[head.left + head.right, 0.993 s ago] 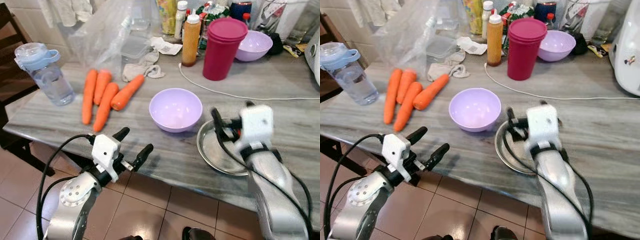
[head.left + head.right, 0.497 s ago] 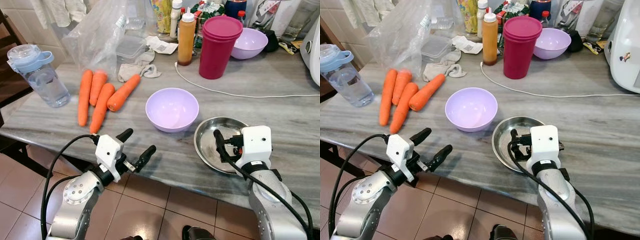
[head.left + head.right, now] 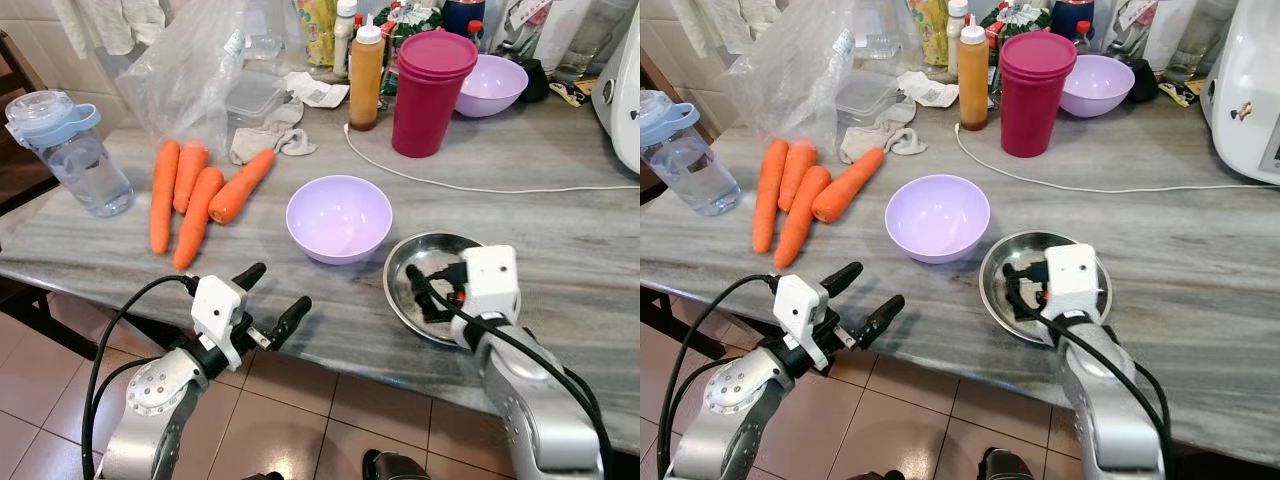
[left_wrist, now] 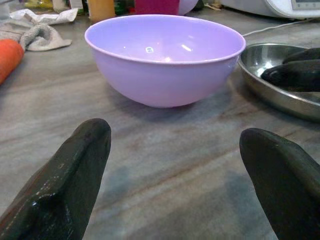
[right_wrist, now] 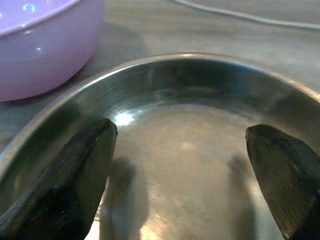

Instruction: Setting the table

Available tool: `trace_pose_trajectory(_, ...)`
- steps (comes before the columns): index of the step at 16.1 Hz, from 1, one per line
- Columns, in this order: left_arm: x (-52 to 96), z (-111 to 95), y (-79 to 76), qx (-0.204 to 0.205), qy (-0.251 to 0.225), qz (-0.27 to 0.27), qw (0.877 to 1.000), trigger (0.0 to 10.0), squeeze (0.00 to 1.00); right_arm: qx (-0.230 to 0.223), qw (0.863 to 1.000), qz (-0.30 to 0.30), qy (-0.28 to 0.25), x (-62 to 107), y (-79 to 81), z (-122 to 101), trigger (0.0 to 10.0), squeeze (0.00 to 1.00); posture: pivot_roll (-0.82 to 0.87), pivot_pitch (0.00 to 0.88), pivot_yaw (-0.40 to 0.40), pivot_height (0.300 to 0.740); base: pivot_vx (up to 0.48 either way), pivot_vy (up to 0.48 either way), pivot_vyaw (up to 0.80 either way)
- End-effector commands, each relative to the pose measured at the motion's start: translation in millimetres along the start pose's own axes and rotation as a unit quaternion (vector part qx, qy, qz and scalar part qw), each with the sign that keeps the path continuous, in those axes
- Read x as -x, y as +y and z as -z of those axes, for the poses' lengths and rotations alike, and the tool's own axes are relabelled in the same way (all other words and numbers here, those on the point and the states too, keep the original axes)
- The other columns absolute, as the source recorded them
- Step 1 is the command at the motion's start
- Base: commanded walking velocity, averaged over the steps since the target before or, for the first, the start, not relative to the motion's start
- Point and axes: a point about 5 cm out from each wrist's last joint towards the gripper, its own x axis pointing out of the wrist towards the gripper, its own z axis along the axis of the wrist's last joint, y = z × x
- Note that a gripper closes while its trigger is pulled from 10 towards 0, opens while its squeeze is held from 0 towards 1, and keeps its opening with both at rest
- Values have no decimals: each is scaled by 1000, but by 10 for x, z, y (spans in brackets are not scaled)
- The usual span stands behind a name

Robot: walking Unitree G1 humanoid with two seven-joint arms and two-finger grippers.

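Note:
A round steel dish [image 3: 396, 268] lies near the front edge of the grey marble table [image 3: 560, 230]. My right gripper [image 3: 428, 292] is open, its fingertips down inside the dish, holding nothing; in the right wrist view the dish floor [image 5: 185, 135] lies between the fingers [image 5: 75, 170]. Just left of the dish stands a lilac bowl [image 3: 338, 217], upright and empty. My left gripper [image 3: 270, 298] hangs open just above the table, near its front edge, pointing at that bowl [image 4: 165, 55], a short way from it.
Several carrots [image 3: 195, 195] and a water bottle [image 3: 65, 150] lie at the left. At the back stand a magenta tumbler [image 3: 430, 80], a sauce bottle [image 3: 366, 62], a second lilac bowl [image 3: 492, 85] and a plastic bag [image 3: 190, 70]. A white cable [image 3: 480, 186] crosses behind the dish.
My right gripper has come down from above the dish, and its fingertips now sit inside it. The left gripper has held its place. The view has shifted slightly.

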Motion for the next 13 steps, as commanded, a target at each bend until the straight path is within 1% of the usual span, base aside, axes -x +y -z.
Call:
trace_pose_trajectory(1, 29, -14, -8, -4, -1, 0, 1000, 10000, 0, -15, 1000, -22, 16, -27, 70, 42, 10000, 1000, -185, 166, 52, 740, 0, 0, 0)
trace_pose_trajectory(5, 35, -9, -22, -4, 0, -1, 1000, 10000, 0, -25, 998, -48, 22, -58, 183, 60, 10000, 1000, -181, 165, 51, 740, 0, 0, 0)
trace_pose_trajectory(11, 29, -22, -22, -4, -1, -3, 1000, 10000, 0, -32, 998, -58, 12, -129, 244, 22, 10000, 1000, -177, 169, 49, 740, 0, 0, 0)
trace_pose_trajectory(12, 28, -29, -11, -5, 0, -7, 1000, 10000, 0, -29, 998, -57, 7, -127, 236, 16, 10000, 576, -175, 167, 49, 740, 0, 0, 0)
trace_pose_trajectory(13, 28, -31, -9, -5, -1, -8, 1000, 10000, 0, -29, 998, -56, 5, -126, 231, 14, 10000, 576, -175, 167, 49, 740, 0, 0, 0)
